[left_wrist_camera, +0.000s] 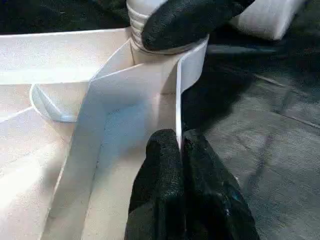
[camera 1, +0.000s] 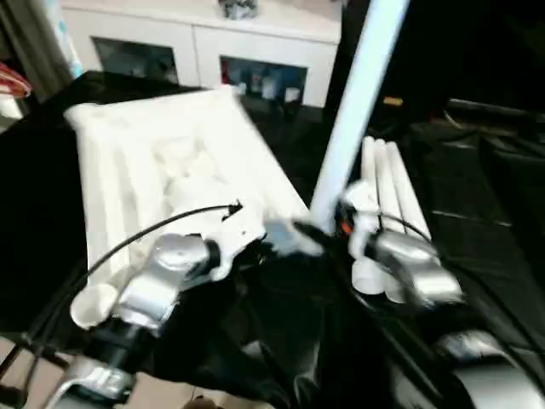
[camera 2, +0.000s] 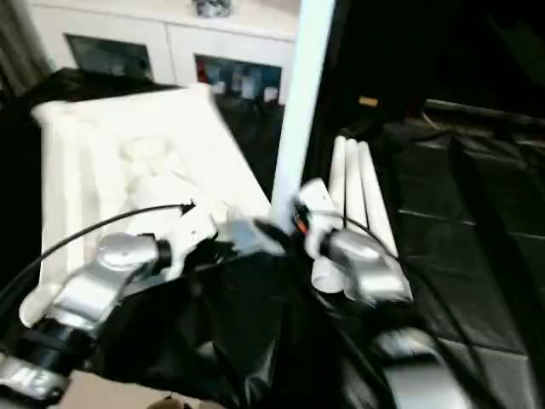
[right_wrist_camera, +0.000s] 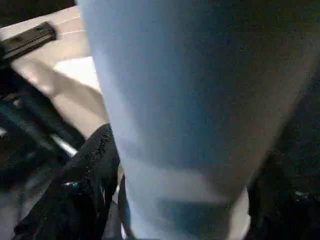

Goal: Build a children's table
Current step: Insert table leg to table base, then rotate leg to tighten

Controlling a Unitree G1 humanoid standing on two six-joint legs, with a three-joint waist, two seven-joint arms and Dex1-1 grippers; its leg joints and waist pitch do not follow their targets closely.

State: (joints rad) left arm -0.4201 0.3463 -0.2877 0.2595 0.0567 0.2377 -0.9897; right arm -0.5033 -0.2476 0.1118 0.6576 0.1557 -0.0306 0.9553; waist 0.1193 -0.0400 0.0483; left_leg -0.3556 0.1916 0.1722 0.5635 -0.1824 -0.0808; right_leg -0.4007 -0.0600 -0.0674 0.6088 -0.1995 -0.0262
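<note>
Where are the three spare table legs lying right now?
In the head views the three spare legs lie side by side on the black surface, right of the upside-down tabletop and just beyond the right gripper, beside the upright leg.

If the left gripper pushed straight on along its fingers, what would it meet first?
The left gripper is pinched on a thin wall of the tabletop. Straight ahead, probably the corner socket holding the upright leg, where the right gripper's finger wraps it; depth unclear.
</note>
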